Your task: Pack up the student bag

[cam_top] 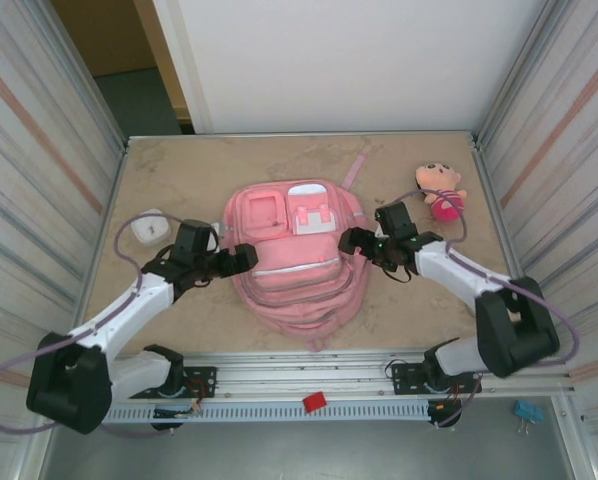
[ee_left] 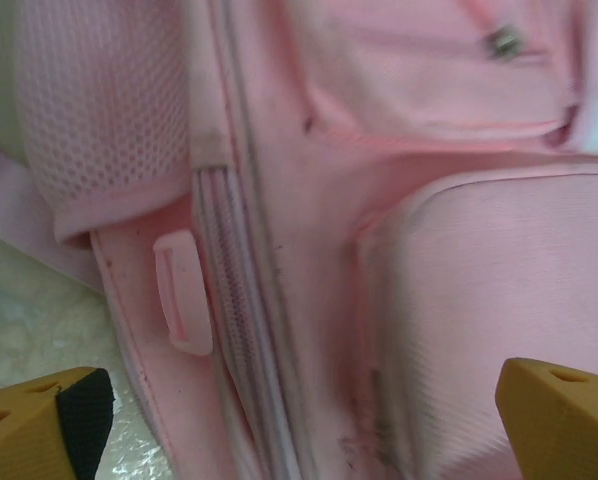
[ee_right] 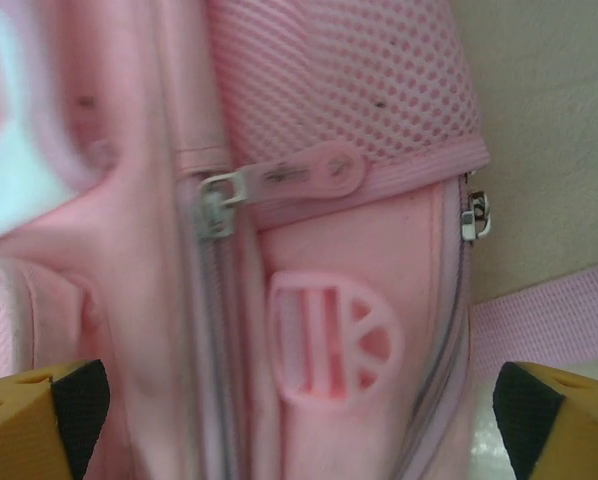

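The student bag (cam_top: 297, 255), a large pink backpack, lies flat in the middle of the table with its white and clear panels at the far end. My left gripper (cam_top: 241, 257) is at the bag's left side, open. In the left wrist view its fingertips (ee_left: 49, 425) stand wide apart over a zip line (ee_left: 229, 300) and pink fabric. At the bag's right side my right gripper (cam_top: 351, 240) is open too. The right wrist view has its jaws spread over a pink buckle (ee_right: 329, 335), with a metal zip pull (ee_right: 219, 195) just above.
A small doll (cam_top: 441, 190) in a pink dress lies at the back right. A white object (cam_top: 149, 230) sits by the left curtain. A pink strap (cam_top: 355, 168) trails behind the bag. Striped curtains close in both sides of the table.
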You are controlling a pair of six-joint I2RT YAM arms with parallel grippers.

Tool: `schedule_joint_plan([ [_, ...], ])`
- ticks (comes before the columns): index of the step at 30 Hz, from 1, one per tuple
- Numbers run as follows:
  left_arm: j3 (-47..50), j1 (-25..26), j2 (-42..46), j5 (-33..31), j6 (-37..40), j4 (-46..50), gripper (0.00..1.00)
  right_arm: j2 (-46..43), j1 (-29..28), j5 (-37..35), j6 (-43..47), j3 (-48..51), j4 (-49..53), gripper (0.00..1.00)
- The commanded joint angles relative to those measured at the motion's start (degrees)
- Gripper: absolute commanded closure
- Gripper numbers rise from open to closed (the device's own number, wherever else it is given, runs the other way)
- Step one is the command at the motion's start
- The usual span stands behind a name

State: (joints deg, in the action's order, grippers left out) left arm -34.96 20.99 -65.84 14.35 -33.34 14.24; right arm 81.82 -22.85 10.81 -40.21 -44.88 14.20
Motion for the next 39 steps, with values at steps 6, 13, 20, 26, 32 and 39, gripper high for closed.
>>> schedule_joint_plan([
  [6,-1.28,-0.02,-17.55,10.56,-6.86,-16.78,0.39,15.17,-0.27,10.11,-1.59,-2.8,-11.07,0.54],
  [13,-7.57,0.77,-12.76,8.48,-3.37,-10.97,0.78,8.58,-0.7,10.62,-2.5,-2.36,-15.19,0.87],
  [20,-19.23,1.13,-9.2,4.22,2.47,-5.23,0.86,-2.48,-1.17,4.81,-0.64,-6.9,-12.48,0.96],
  [26,-30.14,0.91,-13.49,4.11,4.87,-2.74,0.86,-1.08,-0.37,4.17,1.94,-16.12,-6.89,0.97],
  [32,-35.42,-1.4,-19.84,6.95,3.96,-0.84,0.83,6.15,1.18,7.27,0.63,-20.56,-7.75,0.97],
  [39,-30.47,-2.83,-25.31,9.61,1.13,-4.77,0.82,11.76,1.23,6.47,-1.53,-18.28,-9.47,0.93],
])
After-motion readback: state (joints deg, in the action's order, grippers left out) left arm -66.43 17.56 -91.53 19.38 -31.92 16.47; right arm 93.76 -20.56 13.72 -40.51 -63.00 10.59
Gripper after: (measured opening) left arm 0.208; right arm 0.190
